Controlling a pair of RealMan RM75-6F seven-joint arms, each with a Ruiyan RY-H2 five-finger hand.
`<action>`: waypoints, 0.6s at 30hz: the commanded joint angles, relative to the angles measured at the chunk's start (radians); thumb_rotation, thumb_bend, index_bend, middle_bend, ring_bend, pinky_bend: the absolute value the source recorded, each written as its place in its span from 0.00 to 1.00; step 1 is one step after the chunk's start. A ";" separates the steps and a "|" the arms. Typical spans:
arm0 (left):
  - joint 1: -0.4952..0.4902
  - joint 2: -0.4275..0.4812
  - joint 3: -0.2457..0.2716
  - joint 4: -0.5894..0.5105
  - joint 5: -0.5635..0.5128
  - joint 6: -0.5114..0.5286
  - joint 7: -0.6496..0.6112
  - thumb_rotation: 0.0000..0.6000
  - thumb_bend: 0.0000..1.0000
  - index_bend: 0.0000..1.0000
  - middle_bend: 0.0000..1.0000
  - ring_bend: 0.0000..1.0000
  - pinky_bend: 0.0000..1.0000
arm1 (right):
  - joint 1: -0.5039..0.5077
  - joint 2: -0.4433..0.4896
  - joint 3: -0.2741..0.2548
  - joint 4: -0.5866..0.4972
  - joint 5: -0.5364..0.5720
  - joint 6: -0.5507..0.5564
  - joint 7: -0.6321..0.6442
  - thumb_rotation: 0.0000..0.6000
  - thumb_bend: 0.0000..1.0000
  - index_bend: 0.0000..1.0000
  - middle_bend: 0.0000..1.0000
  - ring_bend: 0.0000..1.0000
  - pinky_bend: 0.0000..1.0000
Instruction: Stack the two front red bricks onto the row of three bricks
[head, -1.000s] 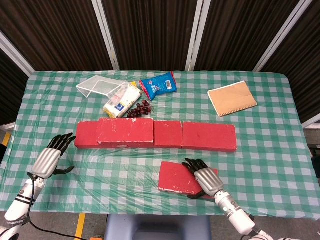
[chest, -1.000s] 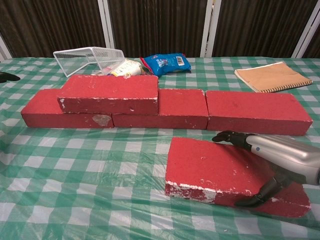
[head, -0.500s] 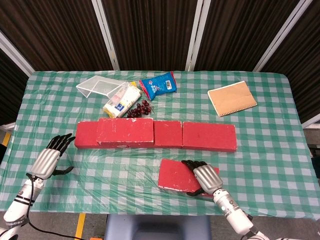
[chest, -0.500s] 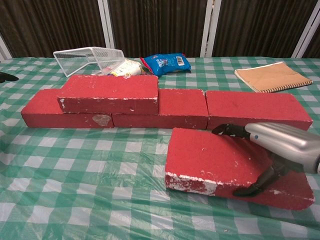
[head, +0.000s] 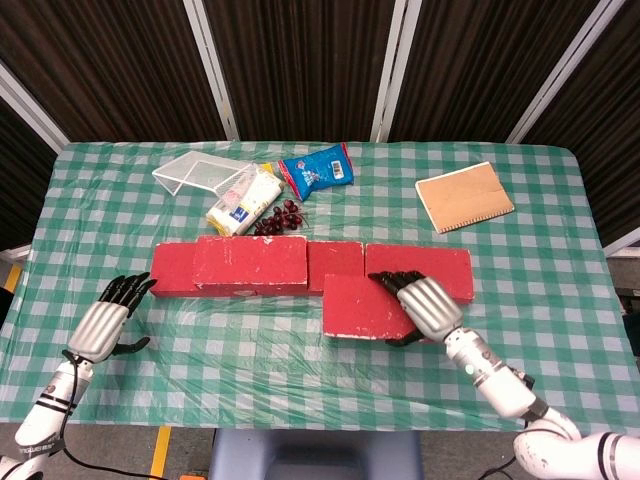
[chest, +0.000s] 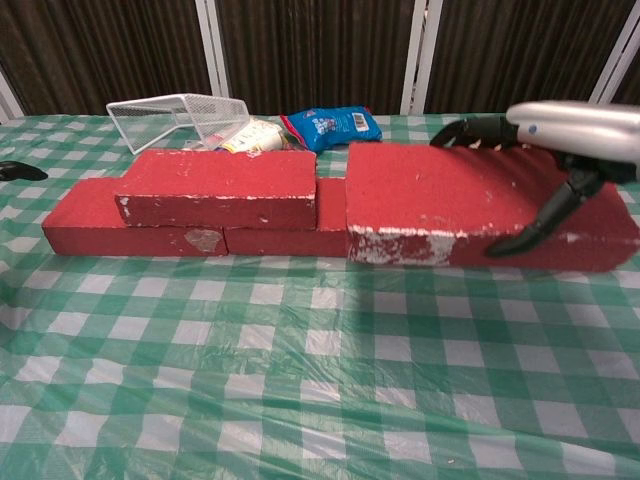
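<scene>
Carrying over the green-checked worktop (head: 560, 330), the second red foam brick (head: 362, 305), clamped in the right hand (head: 425, 305) and raised before the three-brick row (head: 420, 265), needs level seating beside the stacked brick (head: 250, 263); left hand (head: 100, 325) idles, fingers apart.

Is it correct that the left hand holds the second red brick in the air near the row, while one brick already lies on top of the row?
Not quite: the right hand holds the lifted brick, as the head view shows. The left hand is apart from the bricks and holds nothing. One brick does already lie on the row.
</scene>
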 joint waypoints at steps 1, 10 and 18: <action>-0.001 -0.009 -0.007 0.006 -0.010 -0.009 0.014 1.00 0.24 0.00 0.00 0.00 0.03 | 0.067 0.017 0.056 0.061 0.011 -0.057 0.088 1.00 0.12 0.62 0.51 0.42 0.53; 0.006 -0.018 -0.021 0.018 -0.012 0.004 0.031 1.00 0.26 0.00 0.00 0.00 0.03 | 0.230 0.000 0.113 0.245 0.059 -0.263 0.289 1.00 0.12 0.62 0.51 0.42 0.52; 0.006 -0.024 -0.029 0.023 -0.022 -0.008 0.045 1.00 0.26 0.00 0.00 0.00 0.03 | 0.291 -0.082 0.069 0.445 0.011 -0.316 0.404 1.00 0.14 0.60 0.51 0.42 0.51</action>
